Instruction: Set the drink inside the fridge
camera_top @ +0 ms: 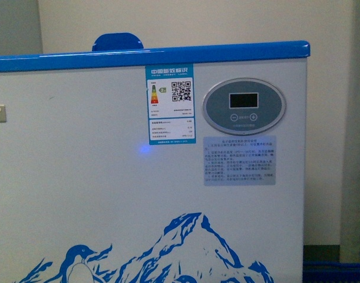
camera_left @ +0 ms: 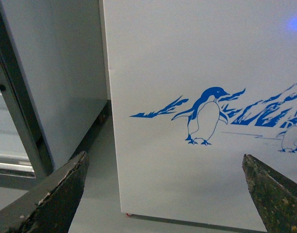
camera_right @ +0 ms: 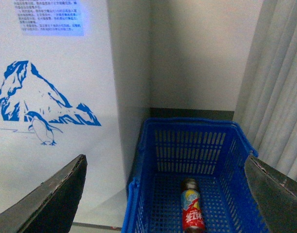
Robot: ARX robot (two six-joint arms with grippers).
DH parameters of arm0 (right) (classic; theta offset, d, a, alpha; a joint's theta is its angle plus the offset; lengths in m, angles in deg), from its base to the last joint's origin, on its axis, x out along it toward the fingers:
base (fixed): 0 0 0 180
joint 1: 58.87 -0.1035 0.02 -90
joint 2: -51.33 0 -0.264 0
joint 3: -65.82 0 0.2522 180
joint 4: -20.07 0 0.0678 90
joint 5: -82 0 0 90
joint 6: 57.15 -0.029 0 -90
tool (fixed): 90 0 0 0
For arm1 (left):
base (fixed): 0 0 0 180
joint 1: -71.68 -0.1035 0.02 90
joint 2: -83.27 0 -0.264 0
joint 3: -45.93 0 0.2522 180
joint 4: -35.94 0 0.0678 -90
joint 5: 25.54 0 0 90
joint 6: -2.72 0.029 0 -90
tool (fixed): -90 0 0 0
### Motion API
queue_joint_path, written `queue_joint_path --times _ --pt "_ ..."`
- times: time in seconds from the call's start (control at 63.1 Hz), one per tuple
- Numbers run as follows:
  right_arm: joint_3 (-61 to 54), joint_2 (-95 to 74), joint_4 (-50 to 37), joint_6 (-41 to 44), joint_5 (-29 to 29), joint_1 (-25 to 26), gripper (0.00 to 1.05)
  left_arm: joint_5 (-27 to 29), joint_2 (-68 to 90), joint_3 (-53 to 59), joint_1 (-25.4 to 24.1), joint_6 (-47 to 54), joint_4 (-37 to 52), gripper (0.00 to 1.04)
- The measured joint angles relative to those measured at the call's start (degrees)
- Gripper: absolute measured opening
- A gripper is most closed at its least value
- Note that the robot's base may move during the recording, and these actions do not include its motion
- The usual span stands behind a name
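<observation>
Facing the fridge [camera_top: 109,194] square-on now, and its white front fills the front view. Blue rim [camera_top: 168,56] across the top, energy label [camera_top: 169,104] just under it, an oval control panel [camera_top: 243,106] beside that, and a small blue light [camera_top: 144,147] glowing below the label. Penguin and mountain artwork runs along the bottom.

Over to the left gripper [camera_left: 164,156]: jaws spread wide, nothing between them, aimed at the lower part of the fridge front where a penguin [camera_left: 204,116] is printed. A grey cabinet [camera_left: 56,73] stands just beside the fridge on that side.

And the right gripper [camera_right: 165,160]: spread wide too, empty, hanging above a blue basket [camera_right: 187,127]. That basket sits on the floor just beside the fridge's side, tucked into the corner by the wall, with a curtain [camera_right: 279,97] on its other side.

Down there is the drink [camera_right: 192,213], lying on the basket floor, dark cap pointing toward the back wall, red, yellow and blue label facing up. It is well below the fingers, untouched, and not in the fridge.
</observation>
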Motion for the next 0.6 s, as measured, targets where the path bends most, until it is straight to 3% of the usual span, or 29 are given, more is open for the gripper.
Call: queue_joint_path --times 0.602 --pt "0.0 0.0 0.0 0.0 0.0 0.0 0.97 0.0 0.0 0.0 0.0 0.0 0.0 0.97"
